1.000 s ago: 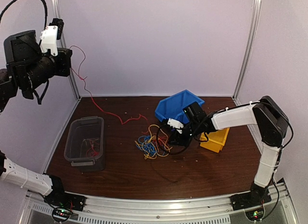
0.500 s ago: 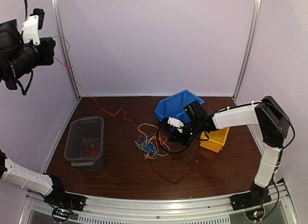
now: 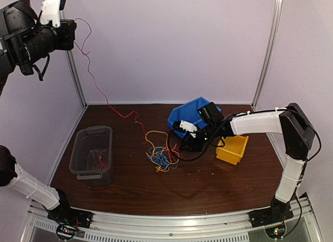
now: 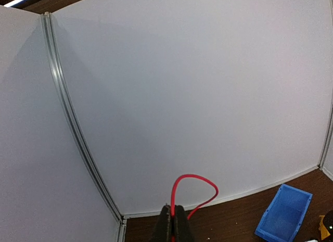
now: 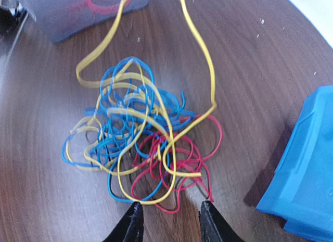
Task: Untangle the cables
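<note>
The cables lie as a tangle of blue, yellow and red strands on the brown table, seen close up in the right wrist view. One red cable runs from the tangle up along the back wall to my left gripper, raised high at the top left. That gripper is shut on this red cable, which loops above the fingertips. My right gripper stands open just at the near edge of the tangle, nothing between its fingers; from above it sits right of the pile.
A grey tub with a few red strands inside stands on the left. A blue bin lies tilted behind the right gripper. A yellow bin sits beside the right forearm.
My left arm has risen a little higher with the red cable, drawing it taut up the wall. The right gripper has shifted slightly toward the blue bin and its jaws now stand apart.
</note>
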{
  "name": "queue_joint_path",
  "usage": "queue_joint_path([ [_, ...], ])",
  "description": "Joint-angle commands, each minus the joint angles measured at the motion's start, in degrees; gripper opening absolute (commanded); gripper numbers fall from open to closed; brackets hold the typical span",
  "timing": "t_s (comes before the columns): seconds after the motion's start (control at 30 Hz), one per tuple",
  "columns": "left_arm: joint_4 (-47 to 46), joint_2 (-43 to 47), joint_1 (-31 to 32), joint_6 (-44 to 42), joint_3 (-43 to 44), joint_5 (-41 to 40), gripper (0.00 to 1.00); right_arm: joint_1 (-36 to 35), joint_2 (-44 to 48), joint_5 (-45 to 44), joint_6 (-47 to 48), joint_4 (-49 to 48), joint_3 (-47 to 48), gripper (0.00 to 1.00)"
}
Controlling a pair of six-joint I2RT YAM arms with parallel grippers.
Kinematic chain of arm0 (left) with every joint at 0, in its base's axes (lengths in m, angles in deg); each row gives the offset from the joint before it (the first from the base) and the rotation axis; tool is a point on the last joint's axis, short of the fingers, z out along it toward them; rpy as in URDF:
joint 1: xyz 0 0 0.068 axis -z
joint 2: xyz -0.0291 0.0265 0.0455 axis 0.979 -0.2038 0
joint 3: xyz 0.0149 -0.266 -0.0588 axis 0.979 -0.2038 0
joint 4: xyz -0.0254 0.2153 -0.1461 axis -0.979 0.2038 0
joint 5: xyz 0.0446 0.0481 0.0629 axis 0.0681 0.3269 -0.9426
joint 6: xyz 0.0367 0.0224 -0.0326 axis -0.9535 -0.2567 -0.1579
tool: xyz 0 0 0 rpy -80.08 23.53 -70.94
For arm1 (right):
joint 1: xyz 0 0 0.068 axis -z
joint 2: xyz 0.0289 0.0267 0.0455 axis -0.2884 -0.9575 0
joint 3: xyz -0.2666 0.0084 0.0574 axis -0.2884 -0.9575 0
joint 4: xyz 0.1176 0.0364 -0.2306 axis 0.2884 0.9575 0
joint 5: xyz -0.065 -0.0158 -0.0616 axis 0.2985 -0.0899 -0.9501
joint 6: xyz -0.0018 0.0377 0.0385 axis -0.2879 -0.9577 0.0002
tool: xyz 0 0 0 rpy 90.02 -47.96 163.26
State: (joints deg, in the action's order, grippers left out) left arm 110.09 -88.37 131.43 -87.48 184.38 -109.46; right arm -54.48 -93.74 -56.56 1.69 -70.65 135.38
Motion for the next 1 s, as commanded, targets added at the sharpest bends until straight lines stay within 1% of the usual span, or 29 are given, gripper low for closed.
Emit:
queue_joint_path([
  [0.0, -2.73, -1.81, -0.28, 1.33, -0.55, 7.63, 0.00, -1.63, 3.41, 4.13, 1.75, 1.55, 6.57, 0.46],
  [0.03, -2.83, -2.18, -0.32, 1.61, -0.76, 8.39, 0.00, -1.98, 2.81, 5.14, 1.80, 2.04, 7.91, 0.50],
  [0.17, -3.90, -2.80, -0.35, 2.29, -1.48, 10.48, 0.00, -2.89, -2.46, 5.70, 0.17, 1.37, 13.91, 0.59],
  [0.3, -6.73, -2.23, -0.28, 2.15, -2.75, 11.82, 0.00, -2.96, -9.94, 6.16, -1.56, 1.24, 21.52, 0.61],
  [0.37, -8.08, -2.26, -0.29, 1.53, -3.24, 11.91, 0.00, -3.06, -12.91, 7.52, -1.96, 2.14, 24.24, 0.59],
  [0.4, -8.38, -2.46, -0.30, 1.31, -3.01, 12.00, 0.00, -3.09, -13.81, 8.19, -2.22, 2.13, 24.84, 0.57],
  [0.43, -8.46, -2.67, -0.34, 1.16, -2.80, 12.20, 0.00, -3.15, -14.40, 8.78, -2.67, 1.76, 24.87, 0.52],
  [0.57, -8.35, -3.17, -0.29, 1.13, -2.66, 12.78, 0.00, -3.11, -13.75, 10.68, -4.39, -0.72, 22.13, 0.18],
  [0.67, -8.64, -2.96, -0.28, 0.34, -3.08, 11.76, 0.00, -3.12, -11.52, 11.07, -5.07, -2.53, 18.18, 0.00],
  [0.87, -10.74, -2.25, -0.28, -2.58, -2.50, 8.60, 0.00, -2.75, -7.08, 8.08, -6.09, -6.49, 8.18, 0.00],
  [0.97, -11.65, -1.23, -0.28, -3.44, -1.95, 7.65, 0.00, -2.16, -6.91, 7.99, -5.93, -6.05, 6.48, 0.00],
])
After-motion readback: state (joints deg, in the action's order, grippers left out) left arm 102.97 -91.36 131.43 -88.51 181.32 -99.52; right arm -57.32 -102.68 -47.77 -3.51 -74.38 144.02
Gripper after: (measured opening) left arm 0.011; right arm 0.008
